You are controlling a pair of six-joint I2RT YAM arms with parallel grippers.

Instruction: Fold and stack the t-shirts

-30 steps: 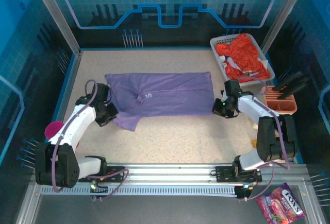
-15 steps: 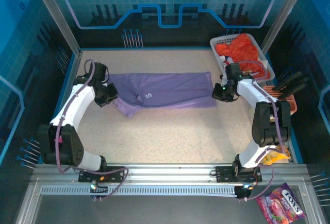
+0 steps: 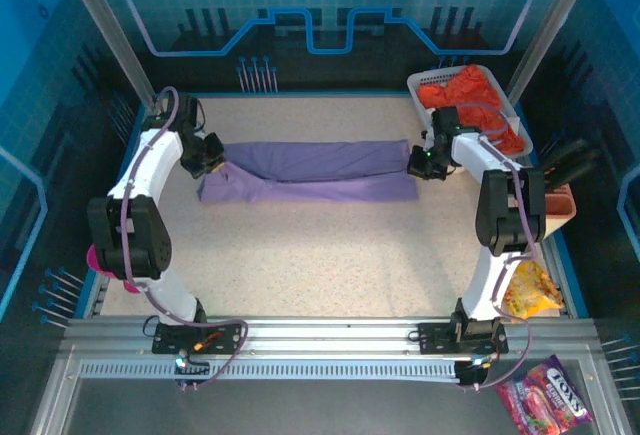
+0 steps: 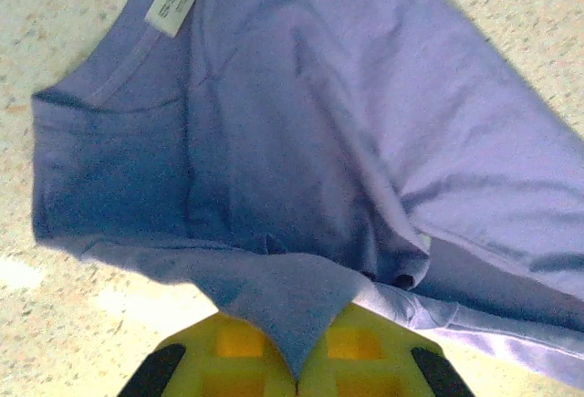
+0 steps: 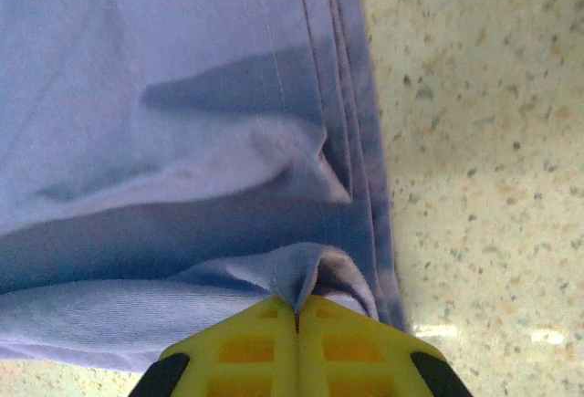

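Both arms have carried the near edge toward twelve o'clock, so the purple t-shirt now lies halved at the table centre's far side, left fingers and right fingers each pinching a fold.

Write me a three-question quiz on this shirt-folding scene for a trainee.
1. True or false: the left gripper and the right gripper are both shut on the purple t-shirt.
2. The orange-red t-shirt is: A held by a gripper; B in the white basket; C stacked on the purple t-shirt.
3. The purple t-shirt's collar is at which gripper's end?
Key: 1 true; 2 B; 3 left.
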